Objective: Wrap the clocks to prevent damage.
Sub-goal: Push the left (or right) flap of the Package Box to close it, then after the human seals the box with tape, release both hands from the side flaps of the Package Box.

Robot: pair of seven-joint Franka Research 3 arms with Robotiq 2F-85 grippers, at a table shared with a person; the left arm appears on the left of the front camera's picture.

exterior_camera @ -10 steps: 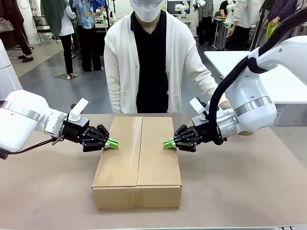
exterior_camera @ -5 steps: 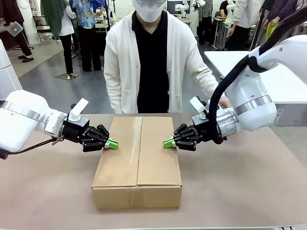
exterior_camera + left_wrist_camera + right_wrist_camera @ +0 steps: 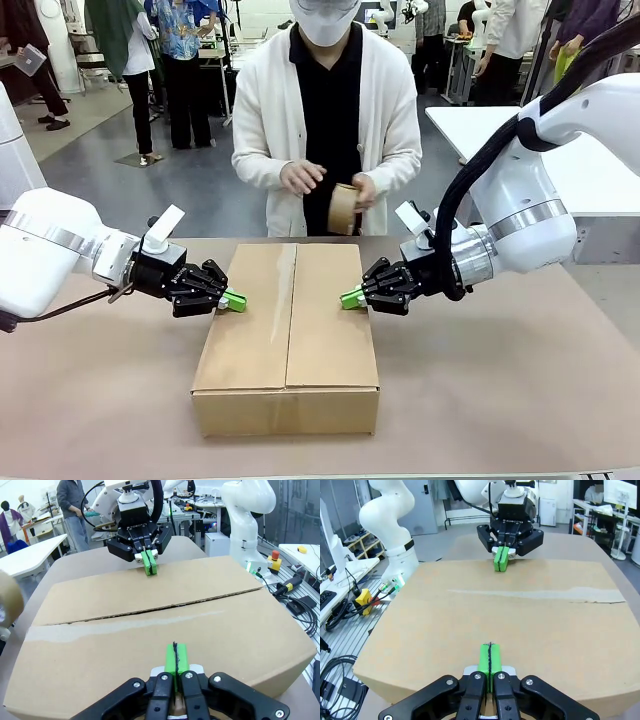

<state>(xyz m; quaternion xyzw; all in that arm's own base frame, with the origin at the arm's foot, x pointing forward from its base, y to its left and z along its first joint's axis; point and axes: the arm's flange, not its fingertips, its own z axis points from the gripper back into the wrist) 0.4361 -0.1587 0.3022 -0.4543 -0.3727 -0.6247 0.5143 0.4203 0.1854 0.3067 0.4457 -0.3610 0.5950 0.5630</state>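
Observation:
A closed cardboard box [image 3: 288,335] lies in the middle of the table, its two top flaps meeting along a centre seam [image 3: 150,611]. My left gripper [image 3: 234,300] is shut, its green pads pressing on the box's left top edge [image 3: 174,658]. From the other side my right gripper [image 3: 350,298] is shut too, pads resting on the right top edge [image 3: 489,657]. Beyond the box, the person holds a roll of brown tape [image 3: 343,208] in one hand. No clocks are visible.
The brown table surface [image 3: 520,380] spreads out around the box. A white table [image 3: 570,150] stands at the back right. Other people stand farther back in the room.
The person has raised both hands in front of the chest with a roll of tape. Both grippers and the box have stayed still.

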